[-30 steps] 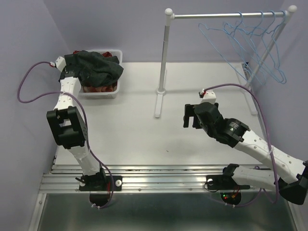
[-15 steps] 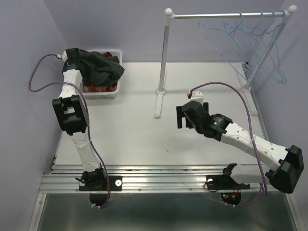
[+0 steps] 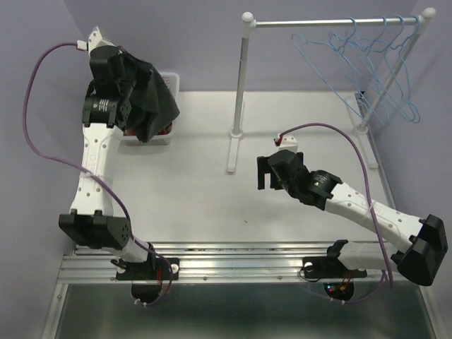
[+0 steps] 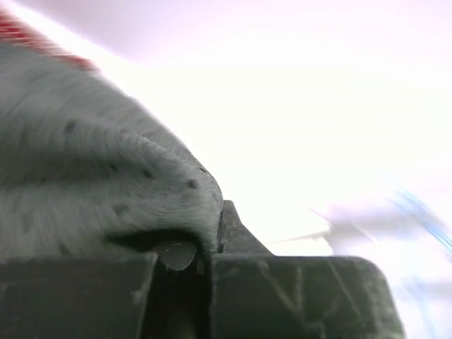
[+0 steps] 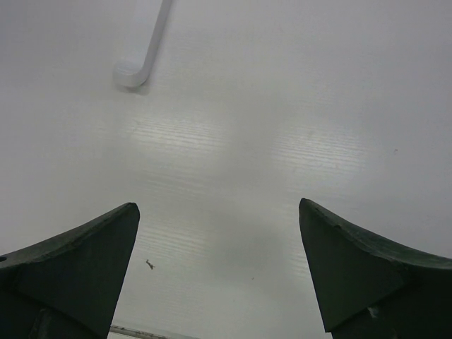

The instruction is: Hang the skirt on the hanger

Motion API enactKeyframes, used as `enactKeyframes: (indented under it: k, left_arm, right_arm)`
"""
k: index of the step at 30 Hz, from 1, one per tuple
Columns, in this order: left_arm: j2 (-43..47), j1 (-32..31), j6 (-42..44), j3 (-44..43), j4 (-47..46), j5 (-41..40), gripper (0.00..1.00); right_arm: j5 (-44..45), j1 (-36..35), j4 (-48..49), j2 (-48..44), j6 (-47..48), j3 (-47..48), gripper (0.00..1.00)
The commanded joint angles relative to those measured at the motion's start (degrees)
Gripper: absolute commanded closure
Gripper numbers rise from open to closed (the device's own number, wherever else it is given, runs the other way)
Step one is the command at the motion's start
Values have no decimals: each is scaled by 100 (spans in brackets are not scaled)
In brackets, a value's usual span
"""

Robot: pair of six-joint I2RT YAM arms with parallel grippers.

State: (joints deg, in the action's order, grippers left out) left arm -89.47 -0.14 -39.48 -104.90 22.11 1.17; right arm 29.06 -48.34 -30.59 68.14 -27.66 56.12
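Observation:
The dark grey dotted skirt (image 3: 153, 100) hangs in a bunch from my left gripper (image 3: 130, 71), lifted above the white basket (image 3: 169, 83) at the back left. In the left wrist view the jaws of that gripper (image 4: 212, 236) are shut on a fold of the skirt (image 4: 106, 176), whose cloth fills the left of the frame. Several light-blue wire hangers (image 3: 374, 60) hang at the right end of the white rail (image 3: 332, 22). My right gripper (image 3: 263, 173) hovers open over the middle of the table with nothing between its fingers (image 5: 85, 254).
The rail's left post (image 3: 240, 92) stands mid-table, and its foot (image 5: 131, 73) shows in the right wrist view. Red cloth (image 3: 164, 130) lies in the basket under the skirt. A purple wall closes off the left side.
The left gripper has shut on the skirt and the arm has risen, lifting the skirt up out of the basket. The right gripper has drifted slightly left, still open.

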Motion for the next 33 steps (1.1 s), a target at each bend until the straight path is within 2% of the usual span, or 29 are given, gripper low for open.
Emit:
enactKeyframes:
  k: [1, 3, 6, 11, 15, 16, 17, 18, 20, 21, 22, 24, 26, 27, 28, 29, 30, 32, 33]
  left_arm:
    - [799, -906, -164, -241, -320, -29, 100]
    - [1106, -1250, -296, -233, -417, -55, 100]
    - [1327, -2154, -481, -250, -742, -450, 100]
    - [941, -3700, -569, -680, -919, -820, 100]
    - [598, -4318, -788, -821, -884, -706, 100]
    - [598, -4441, -972, -639, -875, -906, 100]
    - [693, -4546, -1121, -428, -866, -1117, 100]
    - [807, -4704, -1514, 244, -866, -1571, 100]
    - [1290, -4723, -2078, 1160, -796, -1943, 100]
    - [1492, -4714, -2438, 2157, -717, -2380, 100]
    - [1668, -4697, -3050, 2619, -604, -2498, 100]
    - [2134, -4618, -3607, 3899, -401, -2578, 100]
    - [2354, -4365, -3934, 4850, -147, -2316, 98]
    - [2373, -4258, -4014, 4856, 3, -2184, 92]
    - [2373, -4170, -4067, 5292, 178, -2043, 84]
    - [2364, -4030, -4119, 5470, 484, -2024, 71]
    - [2364, -3959, -4146, 5680, 609, -1989, 39]
    - [2425, -3853, -4102, 5762, 925, -2094, 8]
    - [2478, -3792, -4094, 5762, 1005, -2155, 1]
  right_arm:
    - [-304, 35, 343, -406, -195, -136, 0]
    - [-304, 35, 352, -703, -266, -285, 0]
    - [-357, 35, 343, -1204, -415, -513, 0]
    - [-410, 35, 124, -2040, -644, -760, 0]
    - [-305, 35, -298, -2638, -741, -822, 0]
    - [-296, 35, -386, -2726, -741, -830, 0]
    - [-296, 35, -456, -2857, -767, -831, 0]
    - [-278, 35, -613, -2911, -811, -831, 0]
    - [-313, 35, -772, -2982, -855, -804, 0]
    - [-400, 35, -921, -2991, -864, -804, 0]
    - [-453, 35, -975, -2991, -855, -804, 0]
    - [-654, 35, -1046, -2868, -838, -839, 0]
    - [-840, 35, -1072, -2710, -697, -883, 0]
    - [-954, 35, -1072, -2605, -671, -901, 0]
    - [-1216, 35, -1055, -2360, -592, -892, 0]
    - [-1331, 35, -1046, -2210, -513, -901, 0]
    - [-1611, 35, -993, -2069, -478, -927, 0]
    - [-1911, 35, -888, -1647, -354, -953, 0]
    - [-2052, 35, -783, -1524, -328, -971, 0]
